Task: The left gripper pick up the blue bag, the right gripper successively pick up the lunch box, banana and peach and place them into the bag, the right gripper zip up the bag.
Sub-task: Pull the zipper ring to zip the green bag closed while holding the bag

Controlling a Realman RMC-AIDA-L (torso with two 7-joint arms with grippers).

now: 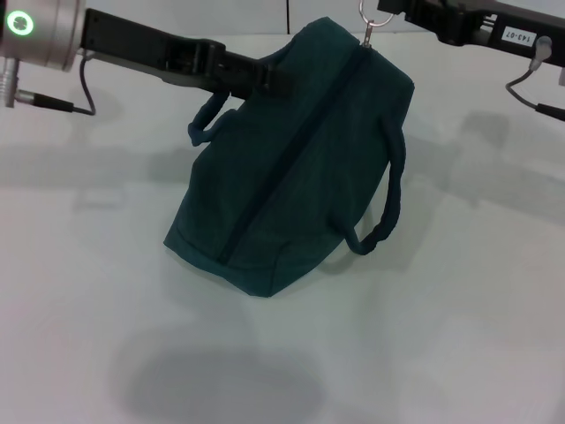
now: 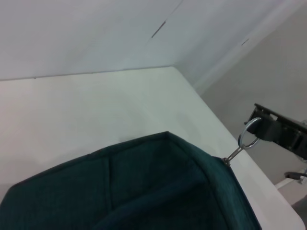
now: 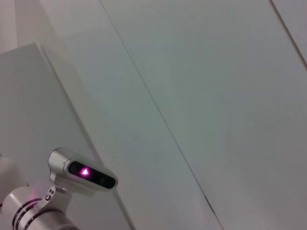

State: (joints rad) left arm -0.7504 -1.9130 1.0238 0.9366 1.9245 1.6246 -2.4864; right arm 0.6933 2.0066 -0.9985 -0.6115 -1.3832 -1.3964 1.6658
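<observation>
The white counter (image 1: 79, 291) is smooth and matte, with only a soft grey shadow on its near part. Farther back, about the middle, sits the blue bag (image 1: 291, 168), a dark teal cloth bag with a soft woven surface, its near bottom edge resting on the counter and its far top corner lifted. A dark zipper line (image 1: 291, 150) runs up its middle and reads as drawn shut. One padded strap handle (image 1: 388, 194) hangs in a loop on the right side; another loop (image 1: 205, 119) shows on the left. The left pincer (image 1: 269, 79), black and blocky, reaches in from the left and is clamped on the bag's upper left fabric by that handle. At the far top corner, a small metal ring pull (image 1: 367, 34) stands up from the zipper's end, and the right pincer (image 1: 381, 11) grips that ring, its fingers closed narrowly around it. In the left wrist view the same ring (image 2: 245, 139) is held taut.
</observation>
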